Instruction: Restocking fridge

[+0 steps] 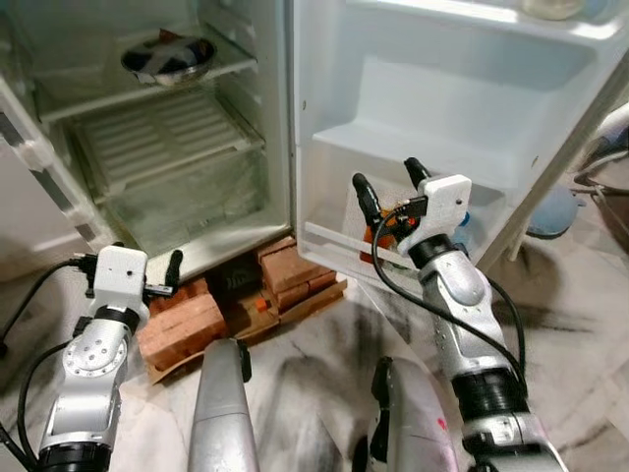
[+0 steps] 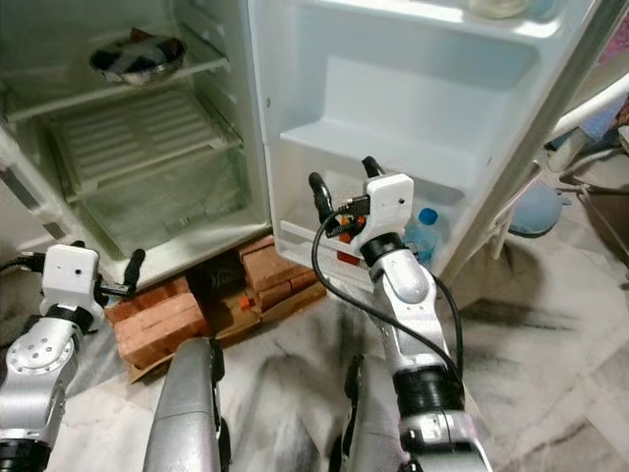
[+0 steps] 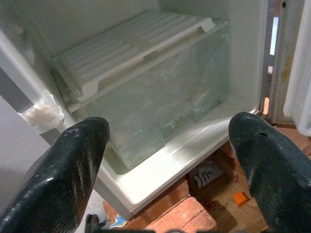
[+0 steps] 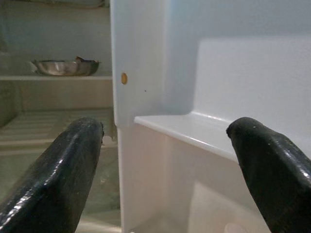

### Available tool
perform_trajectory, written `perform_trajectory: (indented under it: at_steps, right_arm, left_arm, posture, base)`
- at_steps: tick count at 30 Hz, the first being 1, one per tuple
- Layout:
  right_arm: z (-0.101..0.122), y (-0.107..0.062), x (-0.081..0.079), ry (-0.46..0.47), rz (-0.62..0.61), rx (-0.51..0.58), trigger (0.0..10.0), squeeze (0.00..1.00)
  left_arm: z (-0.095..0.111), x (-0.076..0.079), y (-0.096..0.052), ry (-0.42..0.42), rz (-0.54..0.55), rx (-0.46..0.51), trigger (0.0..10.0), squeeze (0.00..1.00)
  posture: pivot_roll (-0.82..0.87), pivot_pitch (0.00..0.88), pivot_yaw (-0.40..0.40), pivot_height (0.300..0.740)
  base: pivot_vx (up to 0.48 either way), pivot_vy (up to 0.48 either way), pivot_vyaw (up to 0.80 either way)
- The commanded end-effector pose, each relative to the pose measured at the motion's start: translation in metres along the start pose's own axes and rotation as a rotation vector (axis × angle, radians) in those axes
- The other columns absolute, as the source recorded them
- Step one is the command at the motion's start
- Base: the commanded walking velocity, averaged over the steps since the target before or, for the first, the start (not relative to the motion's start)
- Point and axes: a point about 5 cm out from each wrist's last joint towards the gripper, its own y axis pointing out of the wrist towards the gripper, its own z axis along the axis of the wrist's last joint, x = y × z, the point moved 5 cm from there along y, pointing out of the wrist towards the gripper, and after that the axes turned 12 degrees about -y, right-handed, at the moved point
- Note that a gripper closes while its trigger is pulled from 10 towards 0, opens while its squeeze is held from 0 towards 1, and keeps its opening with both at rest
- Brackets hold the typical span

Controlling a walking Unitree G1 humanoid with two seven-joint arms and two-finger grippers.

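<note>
Fridge [image 1: 280, 118]: door open, shelves mostly bare; a metal bowl [image 1: 167, 56] sits on an upper shelf.
Door rack [image 2: 300, 242]: holds an orange item [image 2: 346, 243] and a blue-capped bottle [image 2: 423, 234].
Right end effector [image 1: 391, 187]: spread wide, empty, just above the rack.
Left end effector [image 3: 170, 145]: wide apart, empty, facing the crisper drawer [image 3: 155, 104].
Progress: judged early; most space unfilled.

Head stereo pair looks down into open fridge [image 1: 177, 147]; wrist cameras face it close.

Bowl [image 1: 167, 57] on upper fridge shelf, bricks [image 1: 226, 305] under fridge, bottle [image 2: 424, 234] in door's btm rack.
</note>
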Motion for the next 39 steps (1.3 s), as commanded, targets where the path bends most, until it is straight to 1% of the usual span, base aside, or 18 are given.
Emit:
perform_trajectory:
  at_steps: [1,3,6,7,9,10,13,15,16,17,18,21,24,30,32,37,38,39]
  right_arm:
    - [0.002,-0.006,-0.002,-0.008,-0.004,-0.009,10.0,0.00]
    - [-0.001,-0.017,-0.004,-0.009,-0.027,-0.027,10.0,0.00]
    - [-0.007,-0.028,0.000,0.006,-0.085,-0.055,10.0,0.00]
    - [-0.008,-0.030,0.000,0.007,-0.090,-0.059,10.0,0.00]
    - [-0.009,-0.038,0.000,-0.005,-0.109,-0.068,10.0,0.00]
    - [-0.012,-0.045,0.001,-0.002,-0.131,-0.090,10.0,0.00]
    - [-0.019,-0.056,0.003,0.016,-0.161,-0.138,10.0,0.00]
    - [-0.021,-0.061,0.001,0.012,-0.156,-0.154,10.0,0.00]
    - [-0.028,-0.067,-0.001,0.030,-0.143,-0.194,10.0,0.00]
    - [-0.031,-0.069,-0.002,0.042,-0.137,-0.213,10.0,0.00]
    - [-0.033,-0.072,-0.001,0.039,-0.139,-0.218,10.0,0.00]
    - [-0.034,-0.073,-0.001,0.024,-0.138,-0.219,10.0,0.00]
    - [-0.037,-0.071,0.001,0.052,-0.159,-0.232,10.0,0.00]
    - [-0.039,-0.071,0.004,0.065,-0.165,-0.255,10.0,0.00]
    - [-0.040,-0.072,0.006,0.070,-0.170,-0.265,10.0,0.00]
    - [-0.040,-0.071,0.004,0.066,-0.155,-0.271,10.0,0.00]
    - [-0.040,-0.071,-0.001,0.068,-0.141,-0.273,10.0,0.00]
    - [-0.039,-0.072,-0.004,0.048,-0.122,-0.273,10.0,0.00]
  left_arm:
    - [-0.005,0.005,-0.001,0.000,-0.028,-0.011,10.0,0.00]
    - [-0.004,0.011,-0.004,0.002,-0.058,-0.003,10.0,0.00]
    - [-0.001,0.011,-0.006,-0.015,-0.054,0.007,10.0,0.00]
    - [-0.002,0.011,-0.006,-0.016,-0.054,0.008,10.0,0.00]
    - [-0.002,0.008,-0.008,-0.030,-0.041,0.011,10.0,0.00]
    - [-0.002,0.004,-0.010,-0.045,-0.033,0.011,10.0,0.00]
    - [-0.006,0.001,-0.012,-0.045,-0.028,0.000,10.0,0.00]
    - [-0.008,0.002,-0.013,-0.043,-0.040,-0.010,10.0,0.00]
    - [-0.013,0.005,-0.013,-0.053,-0.051,-0.033,10.0,0.00]
    - [-0.015,0.006,-0.014,-0.064,-0.053,-0.045,10.0,0.00]
    - [-0.015,0.014,-0.013,-0.087,-0.077,-0.054,10.0,0.00]
    - [-0.013,0.020,-0.012,-0.065,-0.102,-0.039,10.0,0.00]
    - [-0.011,0.030,-0.008,-0.071,-0.125,-0.027,10.0,0.00]
    - [-0.010,0.031,-0.006,-0.059,-0.125,-0.021,10.0,0.00]
    - [-0.010,0.031,-0.006,-0.039,-0.120,-0.026,10.0,0.00]
    - [-0.010,0.032,-0.005,-0.031,-0.125,-0.029,10.0,0.00]
    - [-0.010,0.034,-0.005,-0.031,-0.127,-0.032,10.0,0.00]
    - [-0.010,0.035,-0.004,-0.017,-0.132,-0.032,10.0,0.00]
  posture:
    - [0.12,0.000,-0.003,0.622]
    - [0.13,0.000,-0.013,0.637]
    - [0.15,0.000,-0.022,0.657]
    - [0.15,0.000,-0.022,0.662]
    - [0.15,0.000,-0.027,0.672]
    - [0.14,0.000,-0.027,0.682]
    - [0.14,0.000,-0.028,0.702]
    - [0.13,0.000,-0.027,0.712]
    - [0.13,0.000,-0.026,0.722]
    - [0.13,0.000,-0.026,0.727]
    - [0.13,0.000,-0.028,0.737]
    - [0.13,0.000,-0.029,0.740]
    - [0.13,0.000,-0.031,0.740]
    - [0.13,0.000,-0.032,0.740]
    - [0.13,0.000,-0.032,0.740]
    - [0.13,0.000,-0.035,0.740]
    - [0.12,0.000,-0.035,0.740]
    - [0.12,0.000,-0.037,0.740]
  base:
    - [0.000,0.000,0.00]
    - [0.000,0.000,0.00]
    - [0.000,0.000,0.00]
    - [0.000,0.000,0.00]
    - [0.000,0.000,0.00]
    - [0.000,0.000,0.00]
    - [0.000,0.000,0.00]
    - [0.000,0.000,0.00]
    - [0.000,0.000,0.00]
    - [0.000,0.000,0.00]
    - [0.000,0.000,0.00]
    - [0.000,0.000,0.00]
    - [0.000,0.000,0.00]
    - [0.000,0.000,0.00]
    - [0.000,0.000,0.00]
    - [0.000,0.000,0.00]
    - [0.000,-0.296,0.00]
    - [0.000,-0.300,0.00]
